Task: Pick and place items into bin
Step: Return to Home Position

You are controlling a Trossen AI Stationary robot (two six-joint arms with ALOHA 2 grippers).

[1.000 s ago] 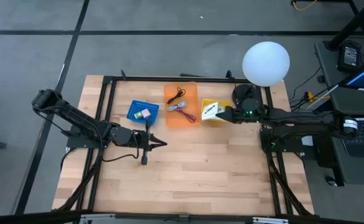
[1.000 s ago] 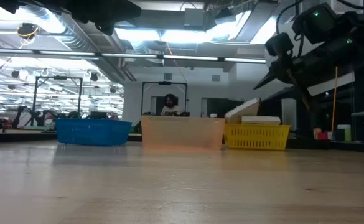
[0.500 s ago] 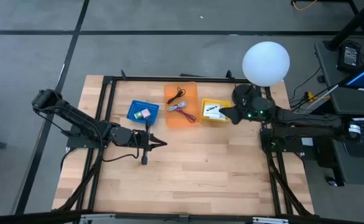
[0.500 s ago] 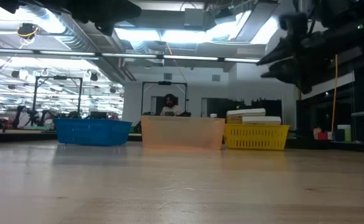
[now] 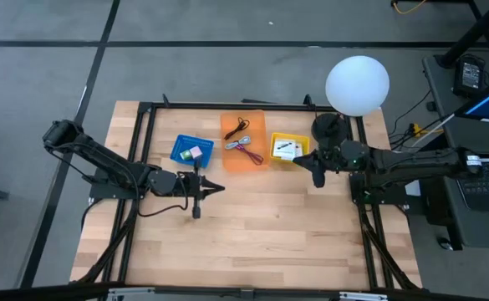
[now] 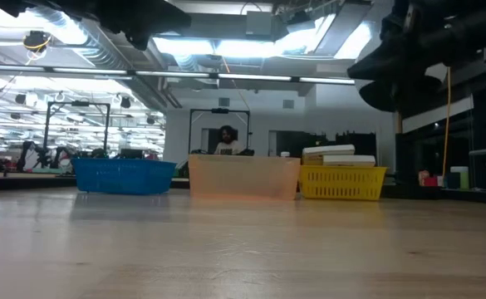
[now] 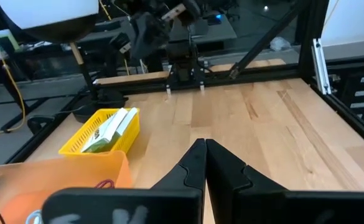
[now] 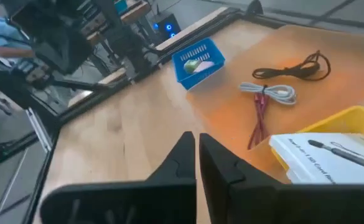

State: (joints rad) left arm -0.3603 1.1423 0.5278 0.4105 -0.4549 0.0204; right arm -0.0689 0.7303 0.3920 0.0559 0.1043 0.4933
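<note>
Three bins stand in a row at the table's far side: a blue bin (image 5: 192,150) with tiny pieces, an orange bin (image 5: 244,140) with thin cables (image 8: 266,99), and a yellow bin (image 5: 287,149). Two white cards (image 8: 331,158) lie stacked flat in the yellow bin, rising above its rim (image 6: 338,154). My right gripper (image 5: 315,167) hangs shut above the table, just to the near right of the yellow bin, with nothing in it (image 8: 195,149). Near the blue bin's near side my left gripper (image 5: 213,187) hovers shut and empty (image 7: 203,149).
A black frame (image 5: 148,125) runs around the wooden table. A white globe lamp (image 5: 357,84) stands at the far right corner. The near half of the table top (image 5: 252,242) is bare wood. A person (image 6: 226,139) sits in the room beyond the bins.
The upper white card, tilted up over the yellow bin's edge a second ago, has dropped flat onto the other card. My right gripper has drawn back from the bin toward the table's right and near edges, risen, rolled about its own axis and shut.
</note>
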